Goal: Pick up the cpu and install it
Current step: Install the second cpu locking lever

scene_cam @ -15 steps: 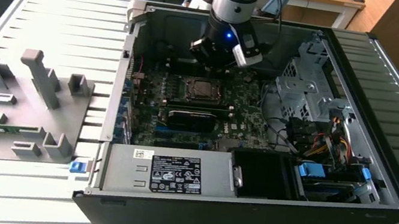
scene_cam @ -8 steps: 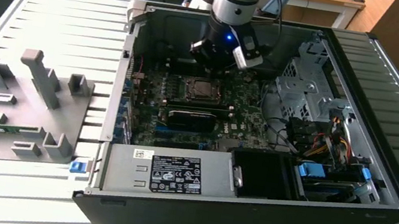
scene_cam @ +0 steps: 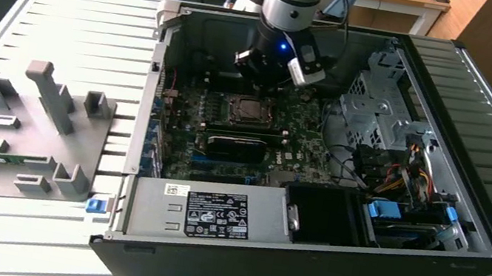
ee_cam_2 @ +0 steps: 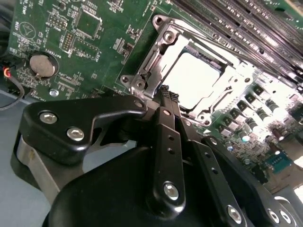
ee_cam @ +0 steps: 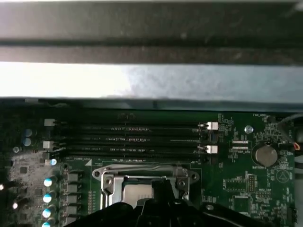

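One cpu (ee_cam_2: 195,80) flat in socket (ee_cam_2: 156,56), claw (ee_cam_2: 166,94) above

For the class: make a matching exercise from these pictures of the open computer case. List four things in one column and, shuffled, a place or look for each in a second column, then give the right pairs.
Things:
1. cpu
2. coin battery
3. end effector
4. grey fixture board

Descriptions:
A. round and silver, on the green motherboard
B. outside the case, at the exterior view's left
C. shiny square lying inside the metal socket frame
D. black, poised at the edge of the socket frame

Pairs: 1-C, 2-A, 3-D, 4-B
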Action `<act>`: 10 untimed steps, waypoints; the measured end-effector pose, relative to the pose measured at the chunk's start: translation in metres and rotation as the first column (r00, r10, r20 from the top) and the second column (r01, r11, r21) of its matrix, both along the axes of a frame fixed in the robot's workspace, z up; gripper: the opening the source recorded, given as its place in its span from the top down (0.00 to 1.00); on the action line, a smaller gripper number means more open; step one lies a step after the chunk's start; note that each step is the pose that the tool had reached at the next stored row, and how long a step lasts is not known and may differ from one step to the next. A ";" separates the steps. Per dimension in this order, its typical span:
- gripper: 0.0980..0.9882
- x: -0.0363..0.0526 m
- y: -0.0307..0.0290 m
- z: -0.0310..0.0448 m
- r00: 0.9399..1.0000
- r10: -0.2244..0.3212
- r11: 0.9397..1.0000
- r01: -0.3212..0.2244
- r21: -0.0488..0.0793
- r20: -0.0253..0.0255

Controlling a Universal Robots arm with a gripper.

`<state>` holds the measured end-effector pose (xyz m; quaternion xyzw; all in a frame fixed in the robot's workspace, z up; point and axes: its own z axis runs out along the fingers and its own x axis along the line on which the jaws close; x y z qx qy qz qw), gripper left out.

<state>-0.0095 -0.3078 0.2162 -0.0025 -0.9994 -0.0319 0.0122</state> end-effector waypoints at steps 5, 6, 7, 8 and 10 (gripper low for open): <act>0.99 0.0000 0.0000 0.0169 1.000 0.000 1.000 0.000 0.000 0.000; 0.99 0.0000 0.0000 0.0194 1.000 0.000 1.000 0.000 0.000 0.000; 0.99 -0.0001 0.0000 0.0217 1.000 0.000 1.000 0.000 0.000 0.000; 0.99 -0.0001 -0.0002 0.0233 1.000 0.000 1.000 0.000 0.000 0.000; 0.99 -0.0001 -0.0021 0.0238 1.000 -0.001 1.000 0.001 0.000 0.000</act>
